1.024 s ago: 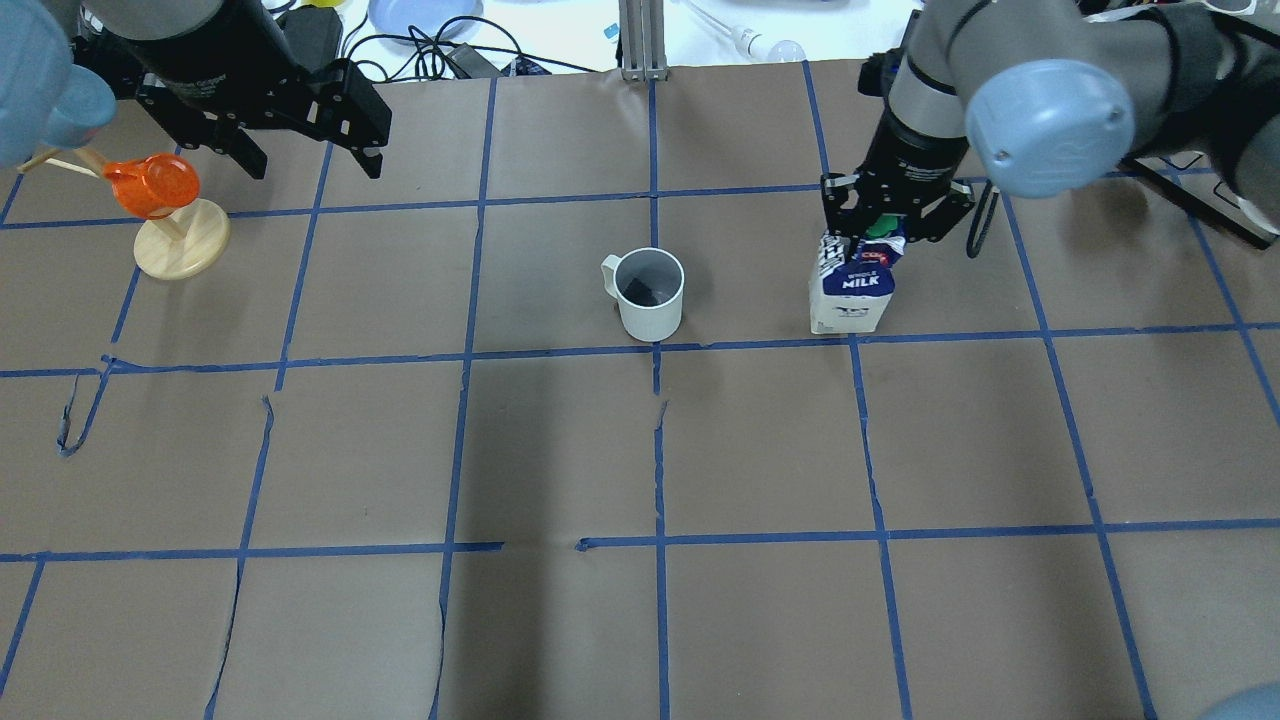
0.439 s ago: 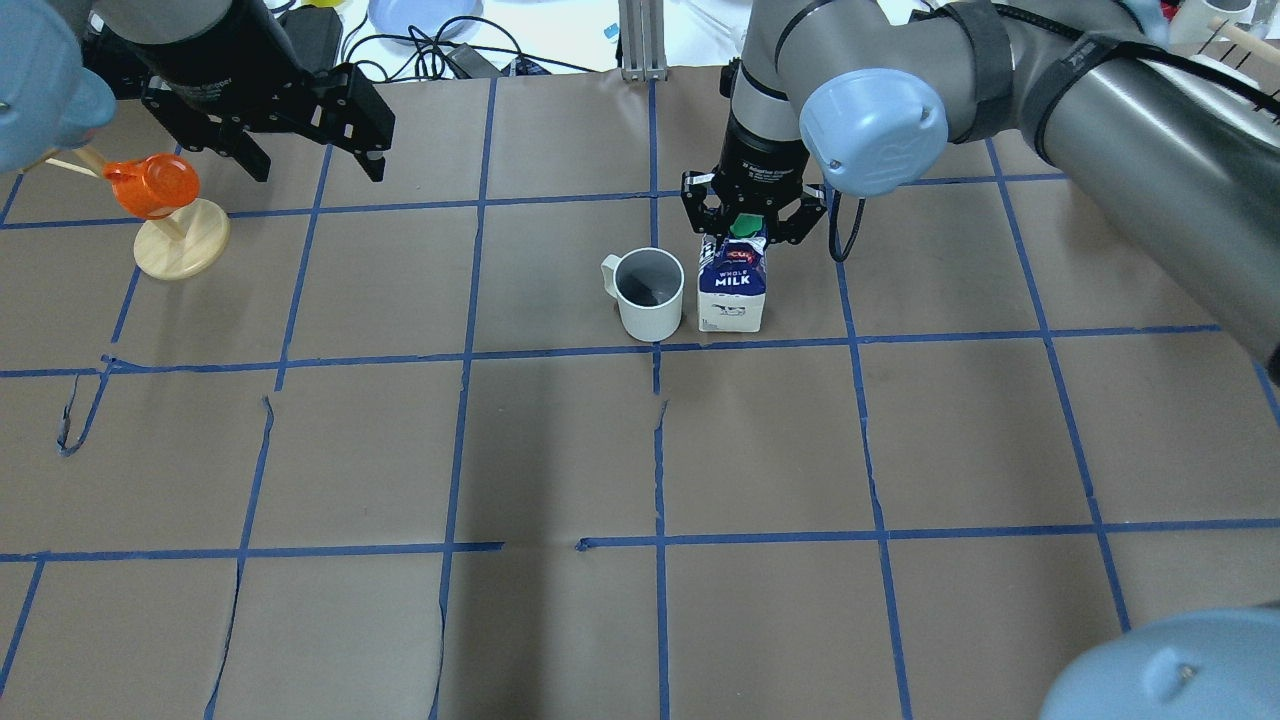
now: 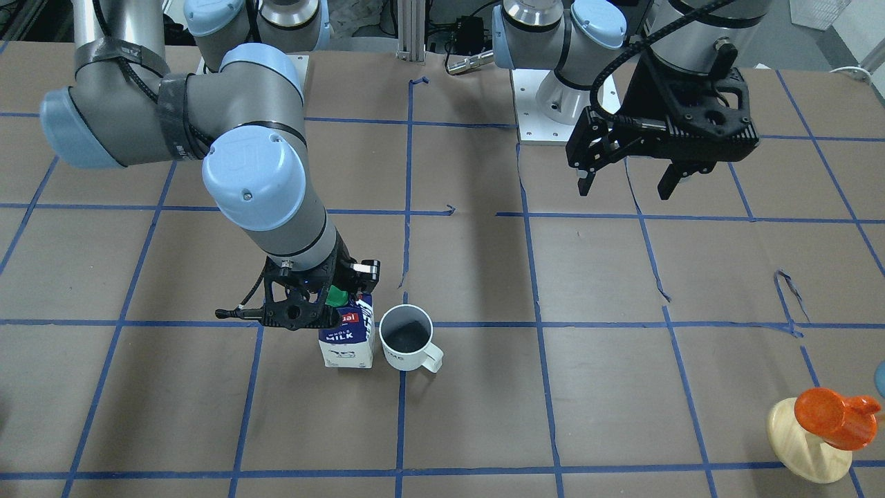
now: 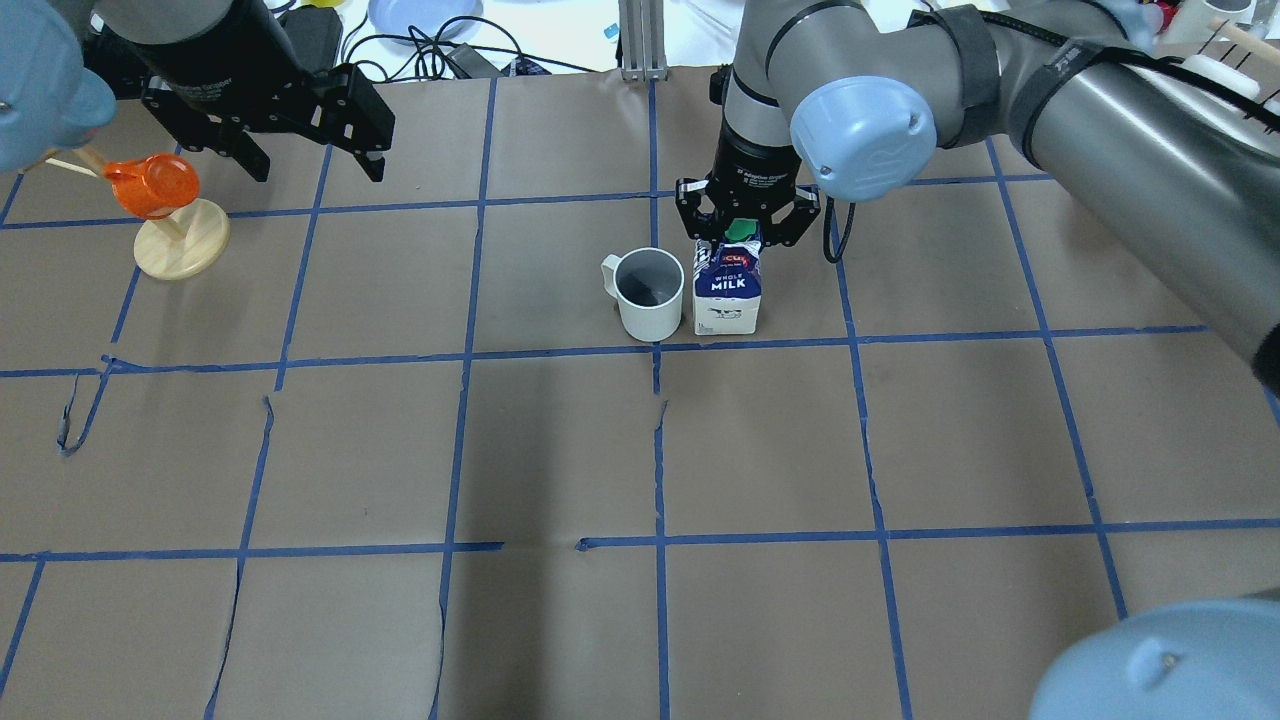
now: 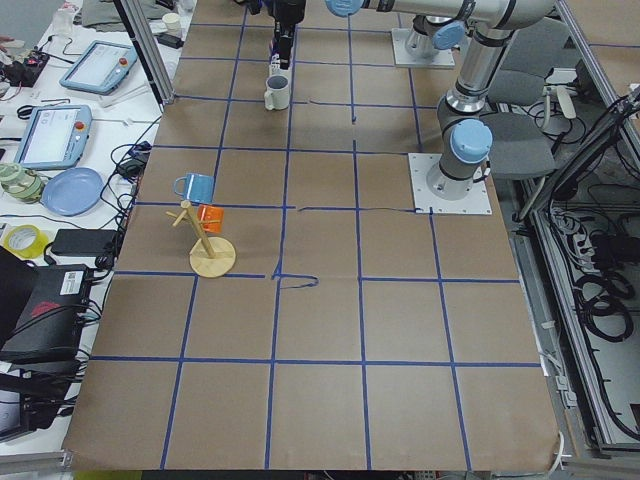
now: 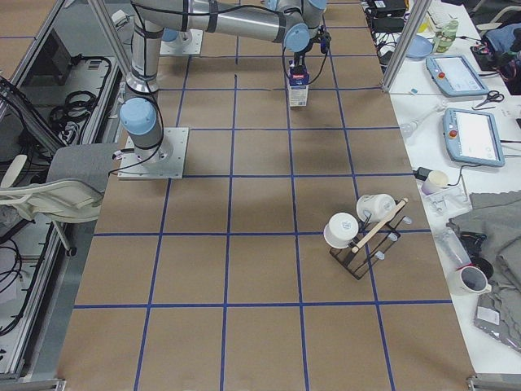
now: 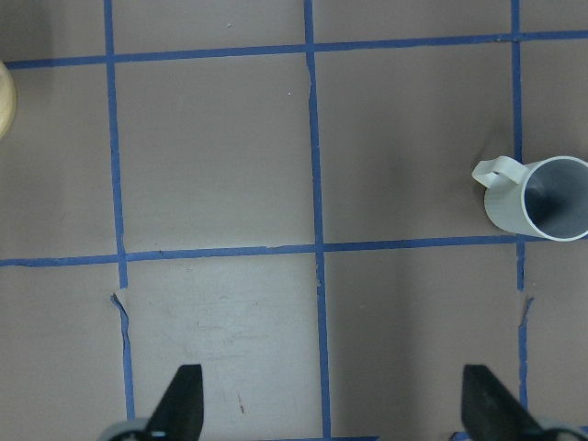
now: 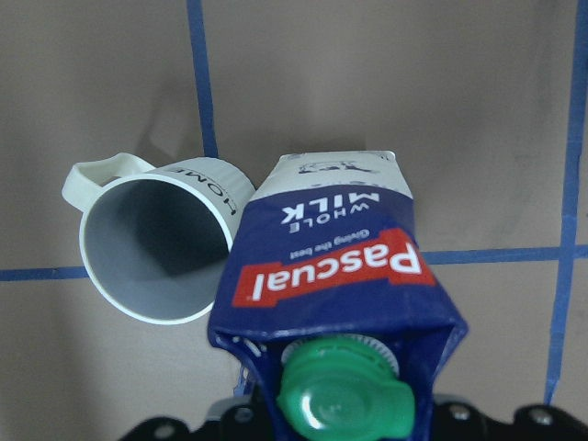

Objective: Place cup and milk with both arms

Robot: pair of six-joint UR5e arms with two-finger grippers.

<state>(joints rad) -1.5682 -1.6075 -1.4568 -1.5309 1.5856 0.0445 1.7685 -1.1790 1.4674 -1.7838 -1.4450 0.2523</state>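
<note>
I have my right tool (image 4: pixel 742 230) clamped on the milk (image 4: pixel 728 295), seemingly resting just beside the cup (image 4: pixel 650 300); my left tool (image 4: pixel 315 165) gapes empty, release pending.

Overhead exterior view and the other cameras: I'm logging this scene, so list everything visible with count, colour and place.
cup: one, white, mid-table, upright.
milk: one, dark-blue and white, close beside the cup.
orange cup: one, orange, on the wooden stand.
blue mug: one, blue, same stand.
wooden stand: one, pale, table's left end.
white mugs: two, white, dark rack, table's right end.
table: one, brown with blue tape lines.
left gripper: one, black, open, raised near the stand.
right gripper: one, black, shut on the milk's top.
</note>
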